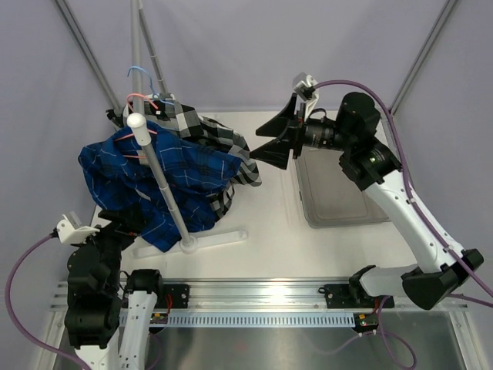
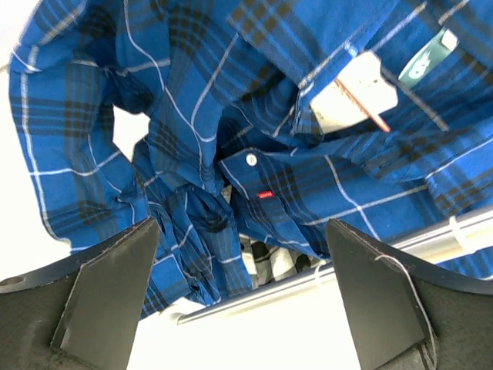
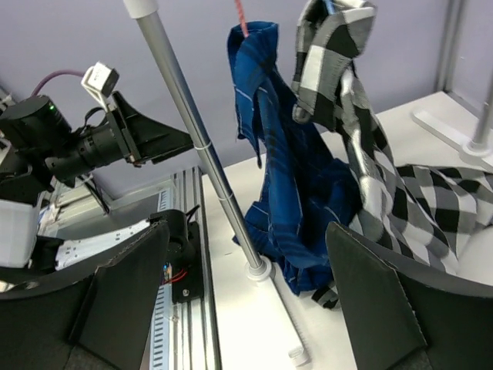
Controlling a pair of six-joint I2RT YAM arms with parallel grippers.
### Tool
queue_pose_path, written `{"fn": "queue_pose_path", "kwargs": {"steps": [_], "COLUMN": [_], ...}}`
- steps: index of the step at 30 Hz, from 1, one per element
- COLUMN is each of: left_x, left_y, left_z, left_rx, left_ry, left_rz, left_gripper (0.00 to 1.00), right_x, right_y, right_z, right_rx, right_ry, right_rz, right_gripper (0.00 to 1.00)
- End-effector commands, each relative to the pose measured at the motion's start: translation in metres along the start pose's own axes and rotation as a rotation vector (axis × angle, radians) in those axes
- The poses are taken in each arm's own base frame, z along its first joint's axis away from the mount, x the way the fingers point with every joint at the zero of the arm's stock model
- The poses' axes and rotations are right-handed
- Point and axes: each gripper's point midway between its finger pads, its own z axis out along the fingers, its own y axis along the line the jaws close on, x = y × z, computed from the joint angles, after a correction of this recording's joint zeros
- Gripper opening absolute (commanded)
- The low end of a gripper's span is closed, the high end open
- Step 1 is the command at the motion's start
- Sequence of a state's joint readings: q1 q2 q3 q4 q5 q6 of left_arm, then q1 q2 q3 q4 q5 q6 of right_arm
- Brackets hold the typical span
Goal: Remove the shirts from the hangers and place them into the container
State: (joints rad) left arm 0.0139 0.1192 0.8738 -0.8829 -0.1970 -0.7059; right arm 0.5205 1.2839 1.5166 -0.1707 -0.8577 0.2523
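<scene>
On the rack (image 1: 163, 185), apart from the container (image 1: 339, 196), the blue plaid shirt (image 1: 127, 173) and checked shirt (image 1: 216, 142) hang overlapped on their hangers (image 1: 137, 97); left fingers (image 2: 100, 297) and right fingers (image 3: 385, 308) stand wide and empty, so one tug may drag both or tip the rack.

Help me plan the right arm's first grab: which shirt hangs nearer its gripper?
The black, white and grey checked shirt: its draped edge reaches toward the right gripper, while the blue plaid shirt hangs farther left.

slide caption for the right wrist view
Open right gripper faces the blue plaid shirt and checked shirt hanging beside the rack pole.
</scene>
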Motion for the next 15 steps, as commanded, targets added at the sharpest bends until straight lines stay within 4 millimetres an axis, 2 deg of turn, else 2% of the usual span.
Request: {"fn": "queue_pose_path", "kwargs": {"steps": [1,5,11,15], "left_x": [0.004,0.012,0.009,0.010], "left_y": [-0.018,-0.026,-0.031,-0.035], "left_z": [0.002,0.004,0.002,0.002], "left_rx": [0.104,0.148,0.177,0.197], "left_ry": [0.018,0.056,0.050,0.057], "left_rz": [0.006,-0.003,0.018,0.018], "left_gripper": [0.94,0.93,0.93,0.93], "right_x": [0.000,0.013,0.036,0.048], "right_y": [0.005,-0.005,-0.029,-0.032], "right_z": [0.021,0.034,0.059,0.077], "right_rx": [-0.084,-0.131,-0.141,-0.161], "right_ry": [0.010,0.030,0.066,0.092], "right_rz": [-0.134,-0.194,-0.176,-0.164], "right_gripper": [0.91,0.89,0.86,0.81]}}
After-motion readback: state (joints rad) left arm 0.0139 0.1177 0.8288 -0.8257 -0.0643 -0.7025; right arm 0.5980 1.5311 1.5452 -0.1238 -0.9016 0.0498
